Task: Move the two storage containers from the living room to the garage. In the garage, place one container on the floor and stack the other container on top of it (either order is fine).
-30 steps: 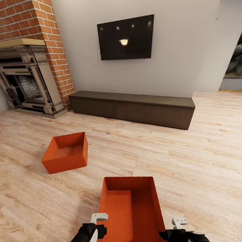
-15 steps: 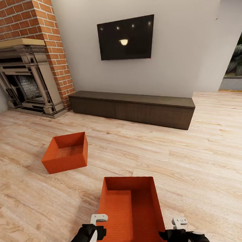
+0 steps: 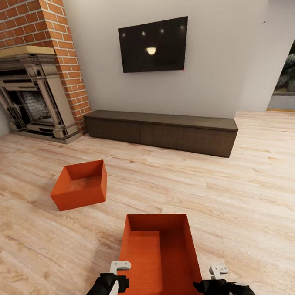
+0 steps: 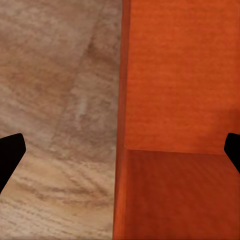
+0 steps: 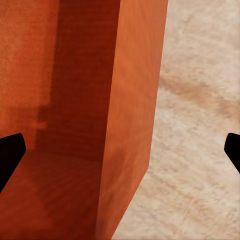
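Left gripper [image 3: 121, 275] and right gripper [image 3: 216, 277], both spread wide, straddle the side walls of the near orange-red storage container [image 3: 159, 256] on the wood floor [image 3: 237, 194]. Its unmarked, lidless twin [image 3: 80, 185] sits farther left, near the fireplace [image 3: 29, 100].

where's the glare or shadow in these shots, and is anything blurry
Head view: the black wall-mounted tv screen reflects ceiling lights as bright spots, and a shadow covers the right part of the near orange-red open box; the picture is sharp. Left wrist view: the light wood plank floor looks soft and blurred. Right wrist view: the box's inner wall is dark with shadow, its outer wall brighter.
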Controlling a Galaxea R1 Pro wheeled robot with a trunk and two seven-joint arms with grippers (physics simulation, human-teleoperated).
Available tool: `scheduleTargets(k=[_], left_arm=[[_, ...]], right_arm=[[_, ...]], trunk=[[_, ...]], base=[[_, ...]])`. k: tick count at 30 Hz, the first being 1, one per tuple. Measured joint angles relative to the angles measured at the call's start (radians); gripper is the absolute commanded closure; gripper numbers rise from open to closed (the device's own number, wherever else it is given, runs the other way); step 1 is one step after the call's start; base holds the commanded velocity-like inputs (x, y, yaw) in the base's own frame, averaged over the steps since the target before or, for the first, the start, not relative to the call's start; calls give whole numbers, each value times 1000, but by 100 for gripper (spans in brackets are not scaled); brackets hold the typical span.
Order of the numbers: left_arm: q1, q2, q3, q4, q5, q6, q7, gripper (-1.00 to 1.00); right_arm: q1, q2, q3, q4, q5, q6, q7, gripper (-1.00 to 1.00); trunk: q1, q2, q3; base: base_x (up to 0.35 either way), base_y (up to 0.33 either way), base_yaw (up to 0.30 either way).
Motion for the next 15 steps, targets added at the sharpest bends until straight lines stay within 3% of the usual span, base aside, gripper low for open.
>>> scheduleTargets(k=[15], left_arm=[[0,1,0,5,0,4,-1,-100]], right_arm=[[0,0,1,0,0,-1,0,-100]], trunk=[[0,0,0]], base=[[0,0,0]])
